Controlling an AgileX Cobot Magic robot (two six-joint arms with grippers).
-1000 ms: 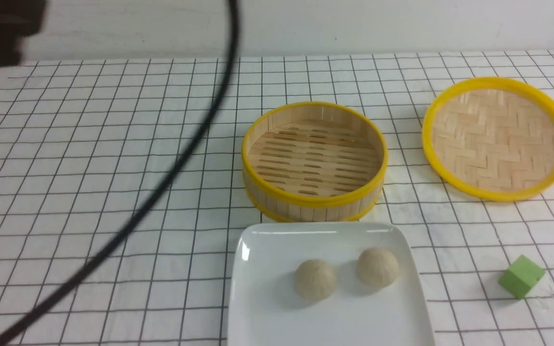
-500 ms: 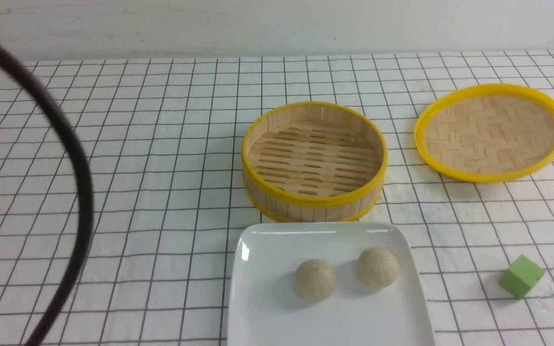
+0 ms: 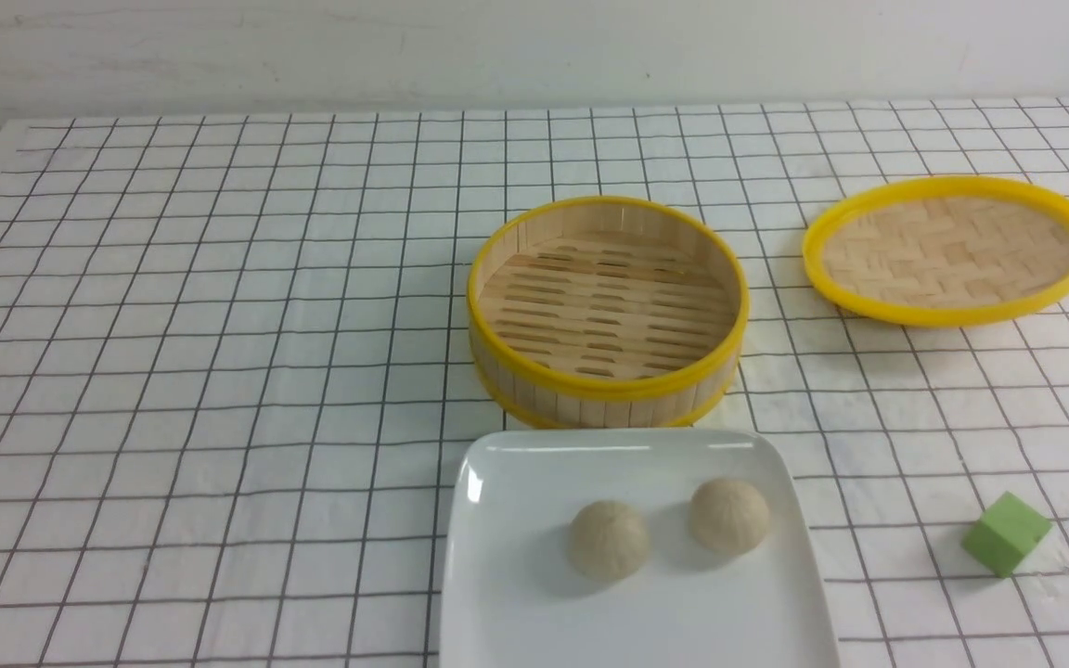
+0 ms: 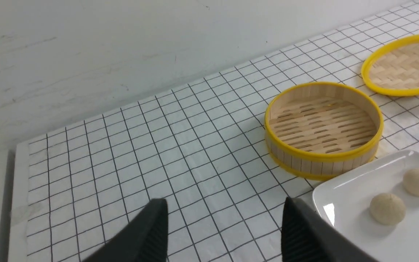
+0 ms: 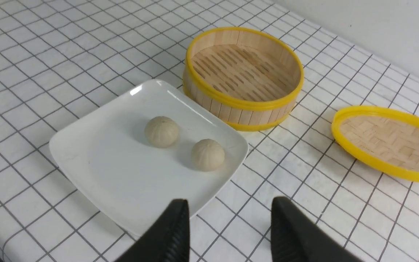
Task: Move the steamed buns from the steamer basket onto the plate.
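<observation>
Both claws stood released. Left gripper [image 4: 224, 236]: jaws spread wide, nothing between them, only bare cloth beyond. Right gripper [image 5: 229, 236]: jaws likewise parted and empty, with a plate edge showing just past its fingertips. Neither arm appeared in the front view.

White grid-lined tablecloth [image 3: 219, 325] covered the whole work surface up to the pale wall at the far side.

Plate [image 3: 516, 612], white and glossy, sat at the near centre, its far edge just beside the basket.

Woven lid [image 3: 952, 315], yellow-rimmed, lay at the far right, apart from the basket, inner face up. Whether it sat fully flat could not be told.

Steamer basket [image 3: 607, 390] stood upright at the centre, its slatted floor bare.

Steamed buns: both were on the plate, side by side and not touching. Left bun [image 3: 608, 540] sat slightly nearer, right bun [image 3: 729, 516] a little farther back.

Green cube [image 3: 1006, 533] rested on the cloth at the near right, well apart from the plate.
</observation>
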